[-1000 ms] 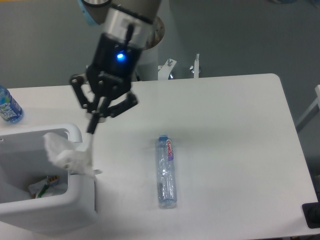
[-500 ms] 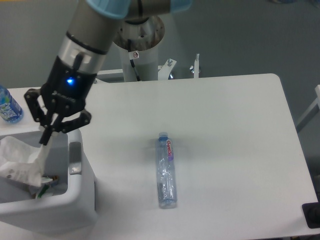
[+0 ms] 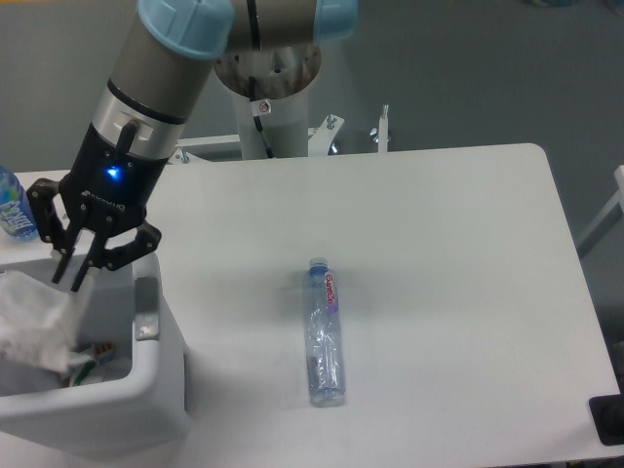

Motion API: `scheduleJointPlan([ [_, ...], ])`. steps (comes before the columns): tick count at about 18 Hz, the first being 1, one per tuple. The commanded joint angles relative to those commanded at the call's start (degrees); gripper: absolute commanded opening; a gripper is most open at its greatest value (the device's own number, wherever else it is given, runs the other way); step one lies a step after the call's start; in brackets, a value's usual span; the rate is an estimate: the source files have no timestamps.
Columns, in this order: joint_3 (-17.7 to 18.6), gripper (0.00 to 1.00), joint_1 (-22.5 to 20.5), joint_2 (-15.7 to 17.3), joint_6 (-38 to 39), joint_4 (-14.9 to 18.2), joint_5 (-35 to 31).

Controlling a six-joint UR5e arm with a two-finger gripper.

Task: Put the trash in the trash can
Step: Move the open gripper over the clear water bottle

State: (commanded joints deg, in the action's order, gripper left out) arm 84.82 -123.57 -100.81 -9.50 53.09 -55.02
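the gripper [image 3: 70,280] hung over the open top of the trash can [image 3: 146,405] at the near left, so that whatever it let go would drop inside and not on the table [image 3: 439,292]. its fingers [image 3: 82,283] looked slightly apart just above the crumpled white wrapper [image 3: 34,322]; whether they gripped it i could not tell. the wrapper lay within the bin walls, above some scraps [image 3: 93,359] at the bottom. the clear bottle with the pink label [image 3: 325,331] lay flat near the middle of the table, well apart from the bin, not yet collected. a blue-label bottle [image 3: 15,207] stood at the far left edge, beside the bin.
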Motion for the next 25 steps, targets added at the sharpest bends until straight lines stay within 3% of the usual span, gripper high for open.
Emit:
scheduleJointPlan([
  [4,0.44,1.0,-1.58,0.44,0.44,0.0,0.18],
  [11,-1.32,1.0,-11.33,0.53,4.58,0.09,-0.35],
  [14,-1.23,1.0,-13.79,-0.09,3.97,0.0,-4.38],
  [20,-4.22,1.0,-15.38,-6.41,2.21,-0.35,-11.32],
  [25,-3.78,1.0,-15.29,-10.63,-3.85,-0.44,-19.66],
])
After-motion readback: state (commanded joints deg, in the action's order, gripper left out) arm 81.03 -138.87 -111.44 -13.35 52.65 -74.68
